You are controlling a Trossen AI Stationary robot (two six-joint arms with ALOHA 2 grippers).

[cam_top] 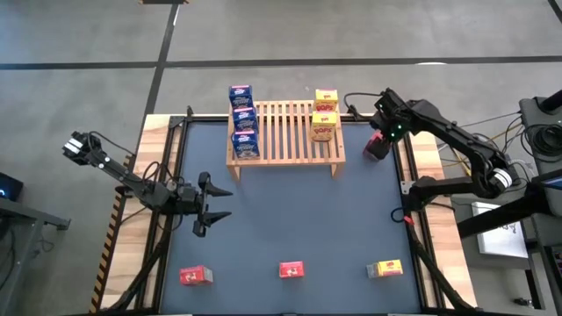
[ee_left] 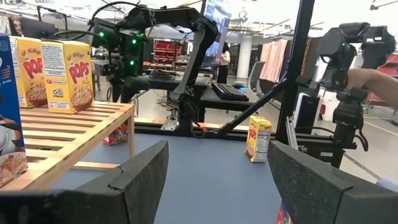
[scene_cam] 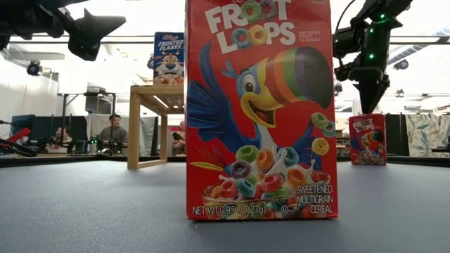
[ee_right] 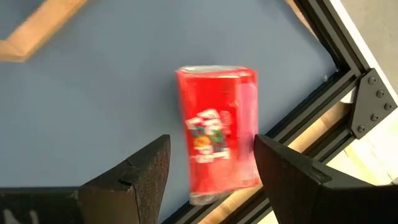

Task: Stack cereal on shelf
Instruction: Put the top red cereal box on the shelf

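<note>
1. Cereal boxes: three blue boxes (cam_top: 243, 121) stand in a row at the left end of the shelf (cam_top: 285, 132), and two yellow boxes (cam_top: 324, 114) stand toward its right end, sorted by colour.
2. One red box (cam_top: 378, 146) sits on the table just beside the shelf's right end, near the table's frame.
3. The right gripper (cam_top: 384, 123) hangs above that red box with its fingers apart and nothing between them, probably lined up to pick it.
4. Along the near edge wait two more red boxes (cam_top: 196, 276) (cam_top: 291, 269) and a yellow box (cam_top: 385, 268), well apart.
5. The left gripper (cam_top: 213, 204) waits over the table's left middle, spread wide and empty.
</note>
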